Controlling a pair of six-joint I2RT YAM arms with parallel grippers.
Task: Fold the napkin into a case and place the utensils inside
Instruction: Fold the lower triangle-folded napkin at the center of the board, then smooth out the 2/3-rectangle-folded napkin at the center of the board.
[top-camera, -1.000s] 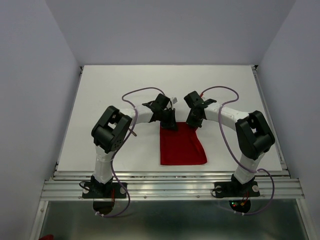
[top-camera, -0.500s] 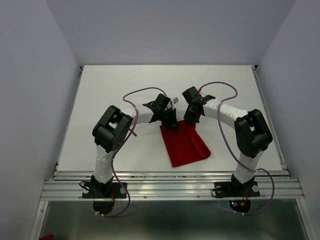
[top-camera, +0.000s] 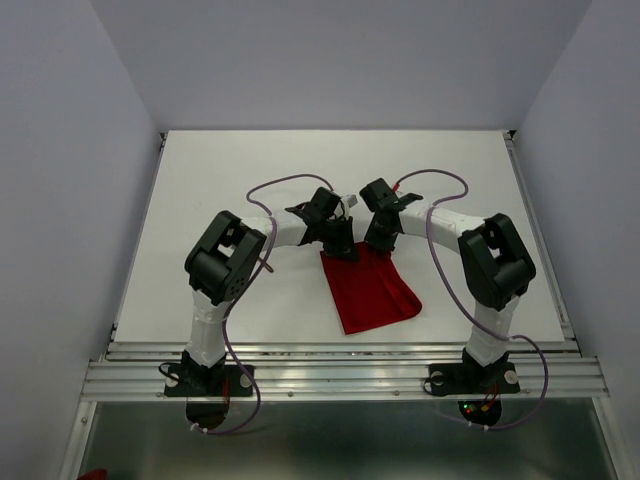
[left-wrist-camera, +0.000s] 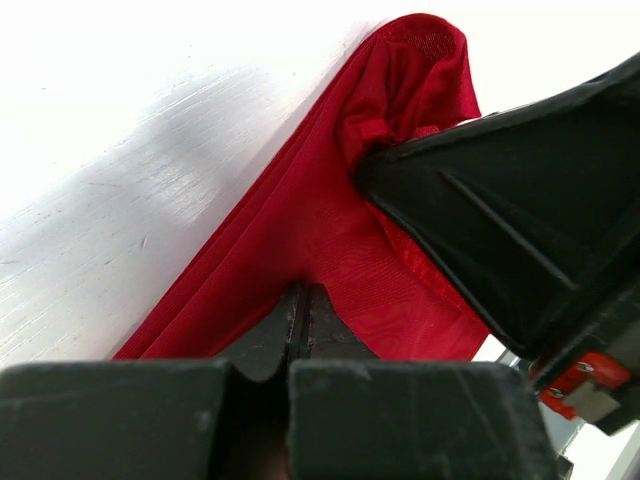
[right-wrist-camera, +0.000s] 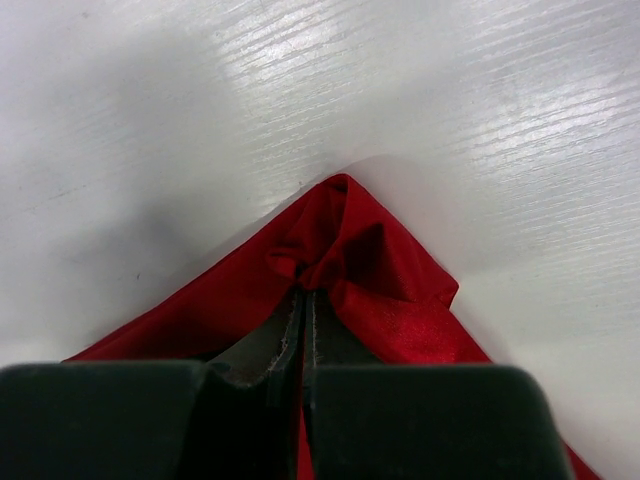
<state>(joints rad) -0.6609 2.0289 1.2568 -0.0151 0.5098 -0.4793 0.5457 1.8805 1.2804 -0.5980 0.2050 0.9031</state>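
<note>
Left gripper (top-camera: 343, 251) and right gripper (top-camera: 379, 242) are both clamped tight on the far edge of the napkin (top-camera: 372, 292), close together, presumably gathering it to fold.

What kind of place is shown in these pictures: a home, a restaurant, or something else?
Most likely a robotics lab test cell, not a dining room: a white table boxed in by plain pale walls, a left arm and right arm bolted to an aluminium rail, with a red napkin.
</note>
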